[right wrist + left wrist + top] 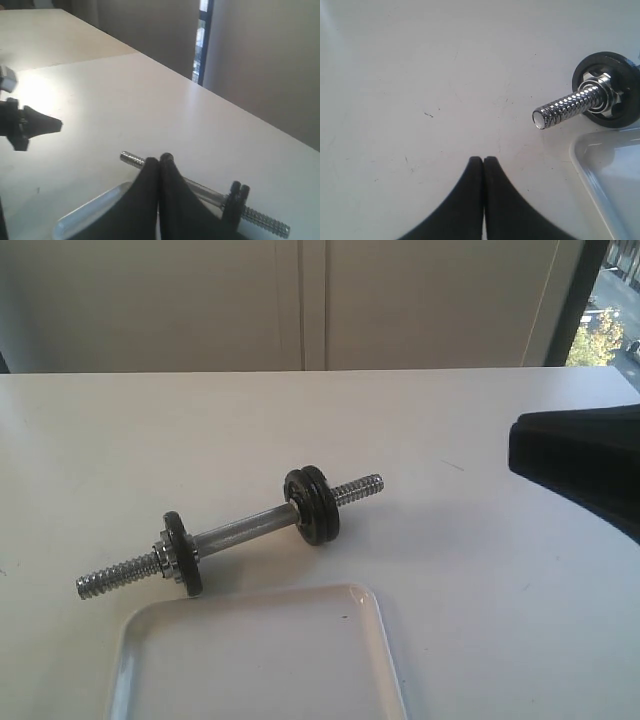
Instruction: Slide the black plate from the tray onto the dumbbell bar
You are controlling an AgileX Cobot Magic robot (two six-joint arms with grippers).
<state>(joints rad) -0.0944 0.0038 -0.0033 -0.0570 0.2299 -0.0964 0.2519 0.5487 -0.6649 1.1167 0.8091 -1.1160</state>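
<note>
The dumbbell bar (245,530) lies slanted on the white table, its threaded ends bare. Three look-alike black plates are threaded on it: a pair (312,502) side by side towards the far end, and a single one (183,552) behind a silver collar nut near the tray (260,660). I cannot tell them apart. My left gripper (483,160) is shut on nothing, low over the table, a short way from the bar's threaded tip (560,107). My right gripper (515,445) hangs at the right, well off the bar, shut and holding nothing (159,164).
The white tray's rounded corner (612,167) lies just beside the single plate (607,90). In the right wrist view the pair of plates (235,200) and the tray rim (90,212) show past my fingers, and the left arm (25,125) is at the far side.
</note>
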